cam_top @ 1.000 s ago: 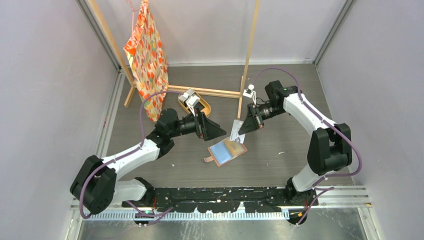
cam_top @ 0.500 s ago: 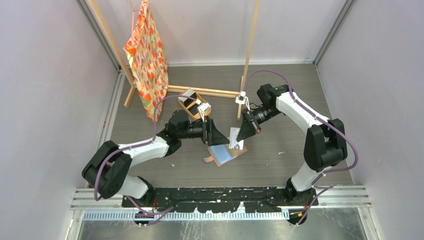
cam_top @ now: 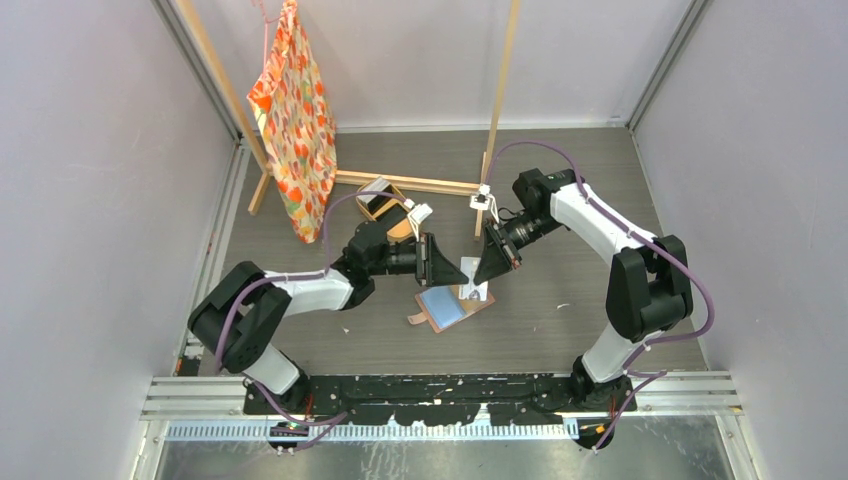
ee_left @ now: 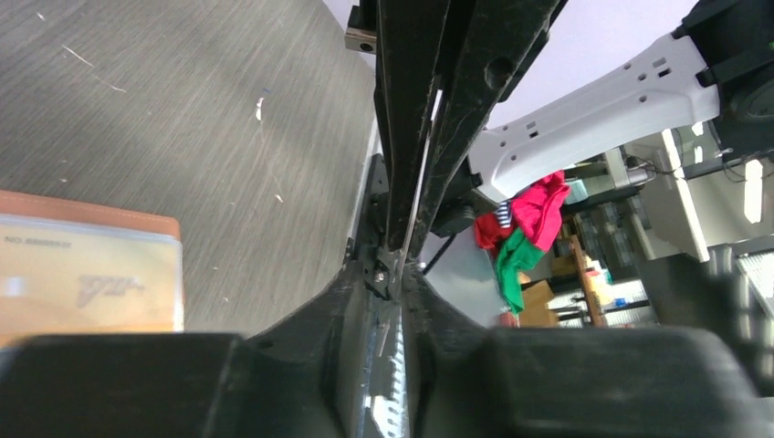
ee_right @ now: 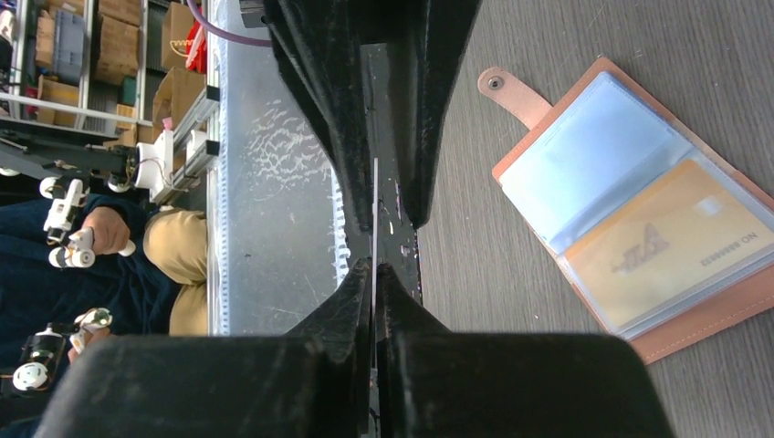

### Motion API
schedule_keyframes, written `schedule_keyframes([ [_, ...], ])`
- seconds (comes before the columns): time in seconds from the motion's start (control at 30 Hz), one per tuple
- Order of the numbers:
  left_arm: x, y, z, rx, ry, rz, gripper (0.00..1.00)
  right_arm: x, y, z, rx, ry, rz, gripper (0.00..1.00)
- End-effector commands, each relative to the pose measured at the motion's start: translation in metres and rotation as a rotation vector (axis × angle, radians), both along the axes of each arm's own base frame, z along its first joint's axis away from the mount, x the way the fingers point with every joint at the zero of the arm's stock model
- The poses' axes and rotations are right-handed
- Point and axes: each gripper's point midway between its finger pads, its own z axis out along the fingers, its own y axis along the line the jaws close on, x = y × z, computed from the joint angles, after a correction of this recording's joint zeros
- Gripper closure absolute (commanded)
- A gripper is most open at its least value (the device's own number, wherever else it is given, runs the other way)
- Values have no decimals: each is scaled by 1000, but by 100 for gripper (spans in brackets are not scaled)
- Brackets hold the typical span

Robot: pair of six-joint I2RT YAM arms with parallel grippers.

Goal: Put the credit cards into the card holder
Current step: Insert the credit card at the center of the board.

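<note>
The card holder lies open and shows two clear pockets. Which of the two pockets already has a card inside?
The pocket farther from the snap tab: a tan card shows through it. The pocket beside the tab looks empty, only pale blue.

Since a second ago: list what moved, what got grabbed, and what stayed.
The left gripper swung right from beside the tan tray to meet the right gripper. Its jaws now straddle the white card and are not visibly closed. The right gripper, shut on that card, edged it slightly nearer the card holder. Holder, tray and orange bag stayed put.
</note>
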Motion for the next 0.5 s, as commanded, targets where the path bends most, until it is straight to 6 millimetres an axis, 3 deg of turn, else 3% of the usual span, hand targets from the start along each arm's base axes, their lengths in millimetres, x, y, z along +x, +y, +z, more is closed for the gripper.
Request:
schedule_keyframes([
  [0.0, -2, -8, 30, -102, -74, -50, 93, 4, 3, 9, 19, -43, 15, 92],
  [0.03, -3, -8, 30, -110, -63, -49, 99, 4, 3, 8, 19, -45, 16, 90],
  [0.1, -2, -7, 30, -122, -57, -39, 100, 4, 2, 9, 12, -48, 15, 81],
  [0.2, -3, -2, 24, -115, -41, -1, 100, 4, 0, 11, -4, -71, 16, 58],
  [0.27, -5, 4, 19, -108, -29, 27, 100, 4, -3, 15, -17, -108, 15, 48],
  [0.33, -8, 11, 11, -100, -6, 60, 100, 7, -6, 14, -33, -151, -1, 43],
  [0.47, -14, 28, -4, -87, 47, 139, 100, 19, -19, 12, -104, -245, -49, 41],
])
